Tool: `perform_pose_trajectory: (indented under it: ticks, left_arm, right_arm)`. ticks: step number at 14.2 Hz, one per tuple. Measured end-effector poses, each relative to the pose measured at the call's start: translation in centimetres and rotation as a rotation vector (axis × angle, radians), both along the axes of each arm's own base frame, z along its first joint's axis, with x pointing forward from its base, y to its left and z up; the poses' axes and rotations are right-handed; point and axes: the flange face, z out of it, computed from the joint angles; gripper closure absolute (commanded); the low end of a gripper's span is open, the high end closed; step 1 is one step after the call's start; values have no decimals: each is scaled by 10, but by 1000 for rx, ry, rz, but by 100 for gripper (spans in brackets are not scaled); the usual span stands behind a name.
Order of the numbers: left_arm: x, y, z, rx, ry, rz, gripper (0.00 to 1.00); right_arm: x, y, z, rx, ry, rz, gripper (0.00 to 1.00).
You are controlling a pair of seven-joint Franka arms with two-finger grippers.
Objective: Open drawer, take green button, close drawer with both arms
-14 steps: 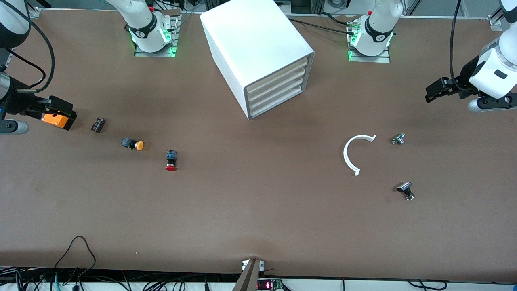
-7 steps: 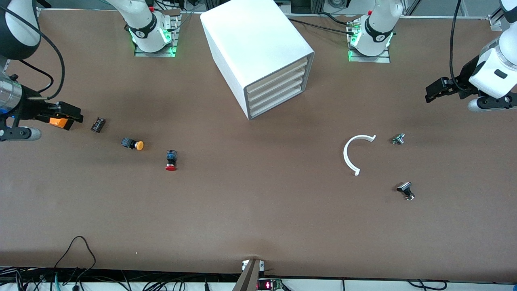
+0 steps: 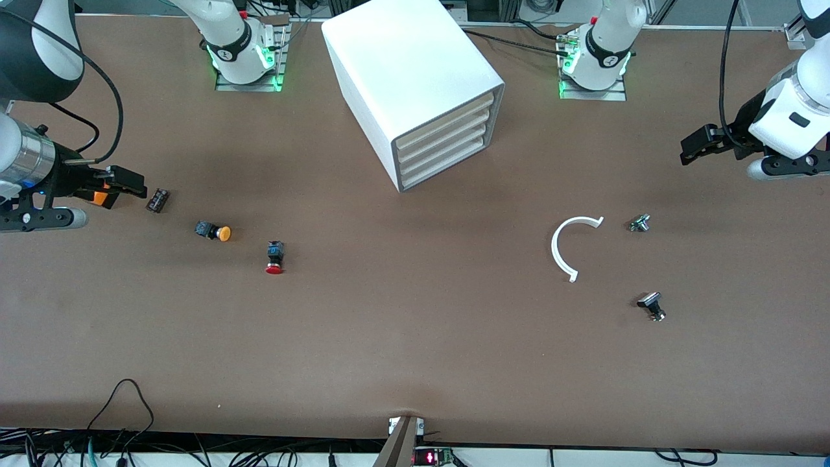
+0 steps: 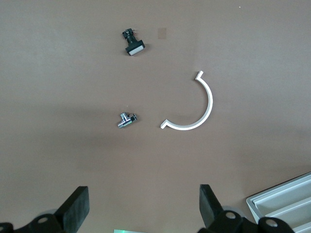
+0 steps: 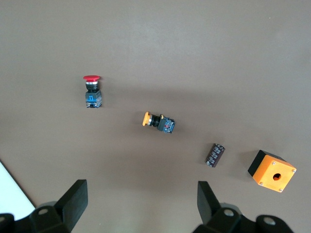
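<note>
The white cabinet [image 3: 408, 65] stands between the two arm bases with all four cream drawer fronts flush. The lowest one, the drawer [image 3: 441, 165], is shut. No green button shows in any view. My left gripper [image 3: 692, 148] hangs open and empty above the table at the left arm's end, and its wrist view shows the left gripper [image 4: 143, 206] over bare table with a corner of the cabinet [image 4: 286, 204]. My right gripper [image 3: 133, 183] is open and empty over the right arm's end, and the right gripper [image 5: 141, 199] also stands over bare table.
An orange box [image 3: 98, 196], a black capacitor [image 3: 157, 200], an orange-capped button [image 3: 214, 231] and a red-capped button [image 3: 275, 257] lie toward the right arm's end. A white C-shaped ring [image 3: 570, 246], a small metal part [image 3: 640, 223] and a black part [image 3: 652, 305] lie toward the left arm's end.
My right gripper has slid toward the capacitor and now covers most of the orange box. The left arm has barely shifted. Both grippers stayed open.
</note>
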Motion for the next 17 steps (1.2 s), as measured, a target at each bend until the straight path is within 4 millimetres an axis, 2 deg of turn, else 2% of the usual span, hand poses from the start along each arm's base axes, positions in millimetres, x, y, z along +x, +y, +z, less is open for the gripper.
perform_pose_trajectory:
  ticks: [3,7,10,12,14,15,17]
  left_arm:
    - [1,-2,-3,-1,5,-4,0]
    - [18,-21,-22,-7,64,-42,0]
    - [28,-22,-33,-11,105,-45,0]
    - [36,-21,-58,-15,160,-51,0]
    - [44,-21,-91,-27,230,-88,0]
    - [47,-20,-113,-38,276,-118,0]
    - [53,-24,-172,-115,377,-181,0]
  right_arm:
    - [0,2,0,0,0,5,0]
    - [0,6,0,0,1,15,0]
    - [-1,15,0,-1,6,30,0]
    - [-1,14,-1,-2,8,27,0]
    - [-1,12,0,-2,8,25,0]
    - [-1,12,0,-2,8,26,0]
    - [-2,13,0,-2,8,27,0]
